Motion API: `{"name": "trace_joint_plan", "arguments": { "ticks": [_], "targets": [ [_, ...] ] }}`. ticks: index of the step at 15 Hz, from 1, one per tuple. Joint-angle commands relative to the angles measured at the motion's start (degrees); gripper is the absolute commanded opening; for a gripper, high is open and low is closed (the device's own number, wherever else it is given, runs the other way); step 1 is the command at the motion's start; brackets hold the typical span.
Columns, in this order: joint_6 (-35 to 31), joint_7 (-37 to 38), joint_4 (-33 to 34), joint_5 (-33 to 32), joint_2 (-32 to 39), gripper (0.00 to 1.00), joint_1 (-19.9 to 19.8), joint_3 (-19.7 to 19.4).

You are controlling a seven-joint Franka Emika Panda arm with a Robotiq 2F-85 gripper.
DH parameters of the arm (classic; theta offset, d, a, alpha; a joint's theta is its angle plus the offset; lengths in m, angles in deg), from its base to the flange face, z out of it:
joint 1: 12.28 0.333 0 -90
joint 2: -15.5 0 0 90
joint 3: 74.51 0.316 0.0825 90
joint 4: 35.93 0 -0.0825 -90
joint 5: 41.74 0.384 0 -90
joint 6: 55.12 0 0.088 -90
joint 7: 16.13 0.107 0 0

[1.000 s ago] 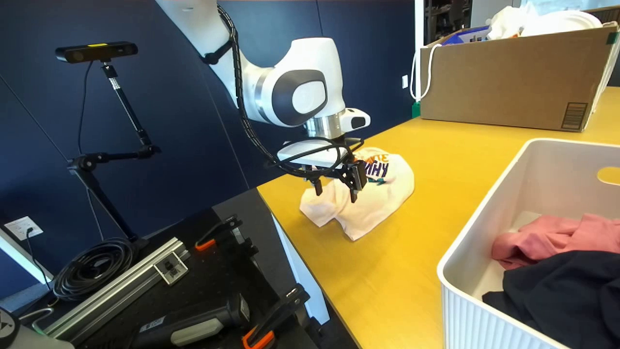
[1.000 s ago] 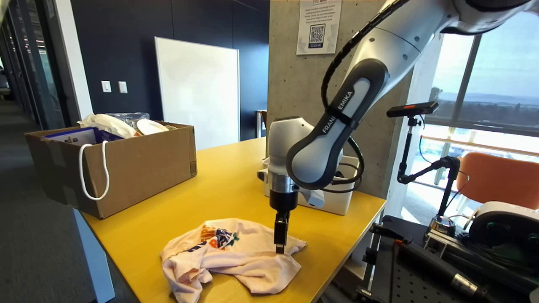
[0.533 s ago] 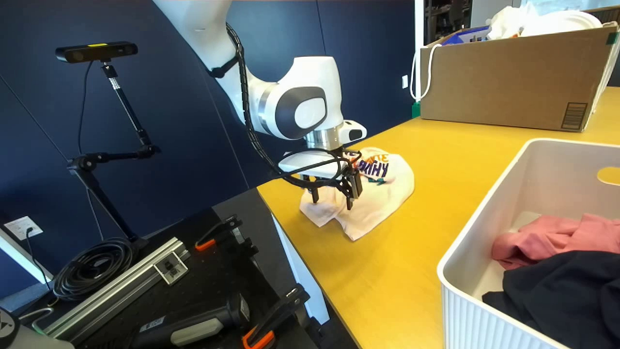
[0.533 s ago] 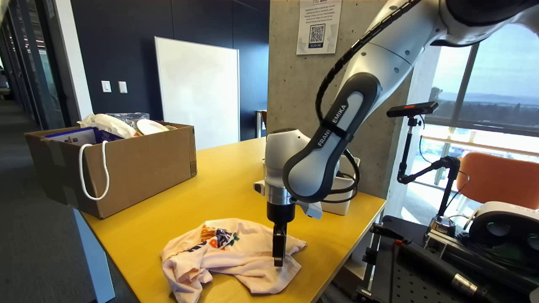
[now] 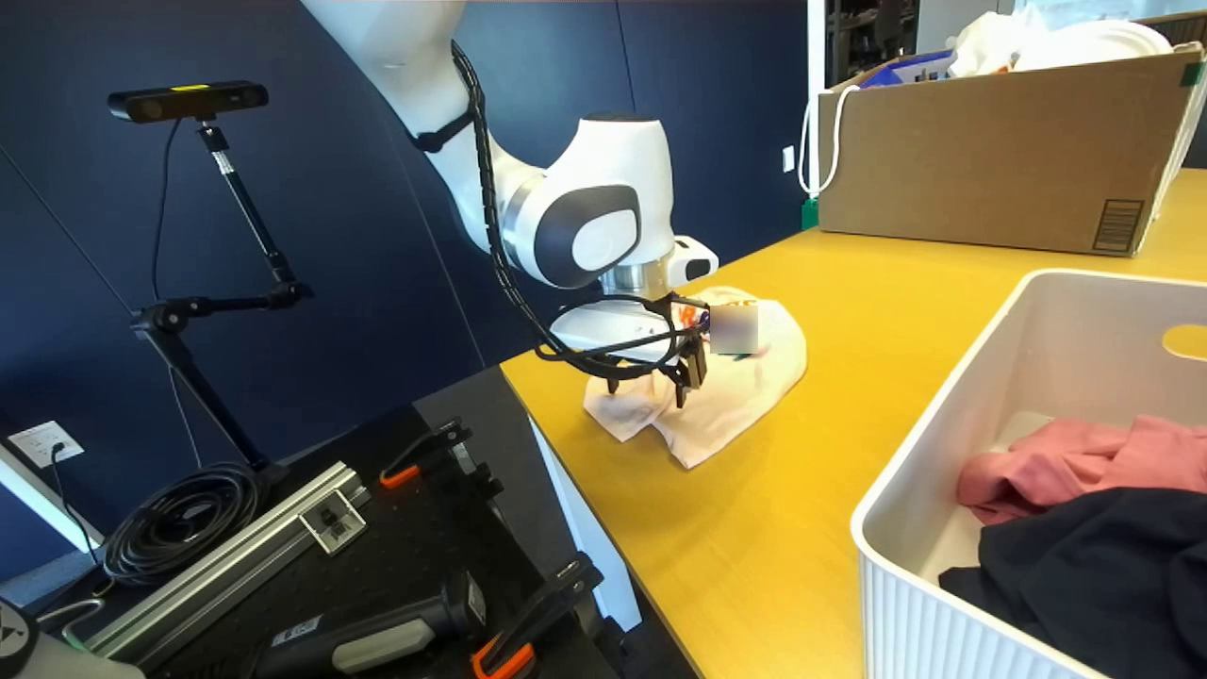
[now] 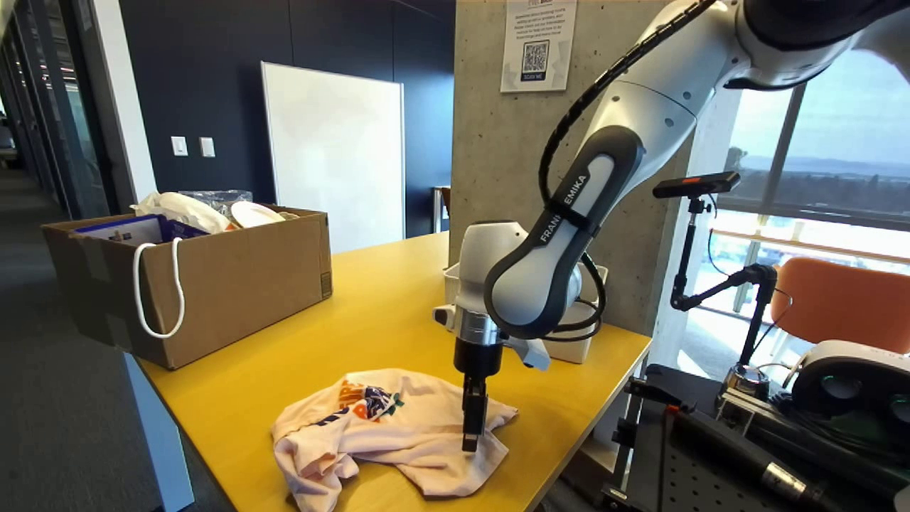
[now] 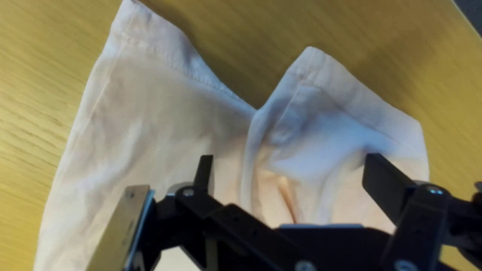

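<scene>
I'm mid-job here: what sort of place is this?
Likely an office or lab workspace: there's a whiteboard, a printed QR-code notice on a concrete pillar, and what looks like a camera on a jointed stand.

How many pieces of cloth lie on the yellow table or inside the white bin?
3 visible: a pale printed cloth on the yellow table, plus a pink cloth and a dark cloth inside the white bin. More may be hidden in the bin, which is cut off.
</scene>
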Motion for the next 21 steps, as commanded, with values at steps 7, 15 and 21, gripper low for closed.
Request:
{"name": "trace_joint_plan", "arguments": {
  "ticks": [7,15,21],
  "targets": [
    [0.1,-13.7,-1.8,5.8,1.1,1.00,-11.9,9.9],
    [1.8,-14.4,0.6,6.5,2.9,1.00,-9.6,9.2],
    [2.1,-14.5,1.2,6.7,3.9,1.00,-10.0,9.2]
  ]
}}
